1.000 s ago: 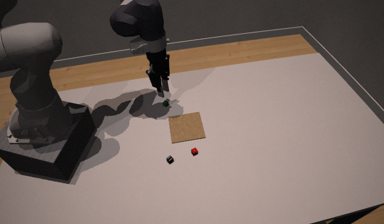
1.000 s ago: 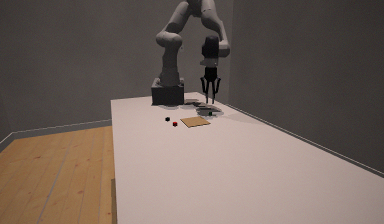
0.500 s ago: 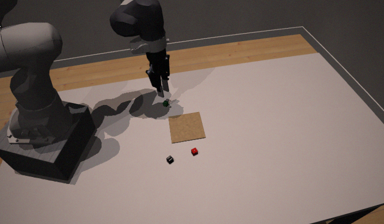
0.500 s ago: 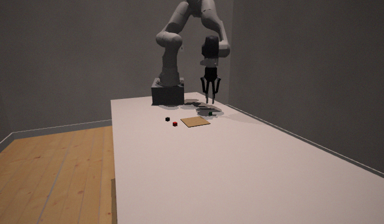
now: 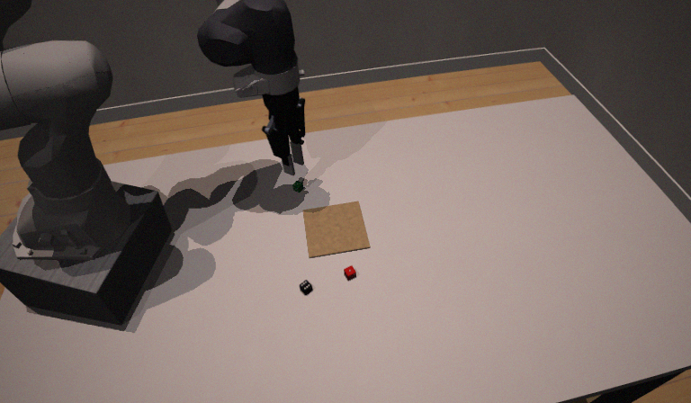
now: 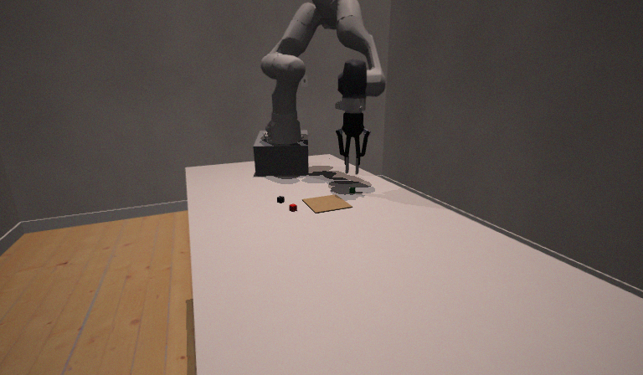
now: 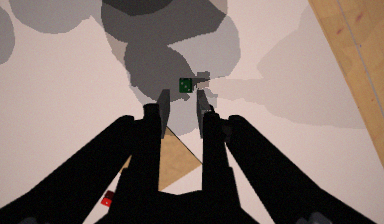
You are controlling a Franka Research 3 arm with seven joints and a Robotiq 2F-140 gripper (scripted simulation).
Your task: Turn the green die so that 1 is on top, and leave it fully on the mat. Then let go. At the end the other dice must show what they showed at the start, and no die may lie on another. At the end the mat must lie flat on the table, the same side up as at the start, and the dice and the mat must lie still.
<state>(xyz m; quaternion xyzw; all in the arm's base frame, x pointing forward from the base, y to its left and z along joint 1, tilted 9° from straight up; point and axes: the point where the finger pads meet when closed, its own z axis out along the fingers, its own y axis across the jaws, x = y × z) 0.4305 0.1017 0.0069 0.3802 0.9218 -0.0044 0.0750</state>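
Observation:
The green die (image 5: 298,185) lies on the white table, just off the far corner of the tan mat (image 5: 336,228). It also shows in the exterior view (image 6: 352,190) and in the wrist view (image 7: 185,85). My gripper (image 5: 293,166) hangs straight down a little above the die. Its fingers are drawn in to a narrow gap, a bit wider than the die, with nothing between them (image 7: 182,101). In the exterior view the gripper (image 6: 352,171) stands clear above the table. The mat (image 6: 326,203) lies flat, and a corner of it shows in the wrist view (image 7: 175,159).
A red die (image 5: 349,273) and a black die (image 5: 305,287) lie on the table on the near side of the mat, apart from each other. The robot base (image 5: 76,255) stands at the left. The red die also shows in the wrist view (image 7: 106,200).

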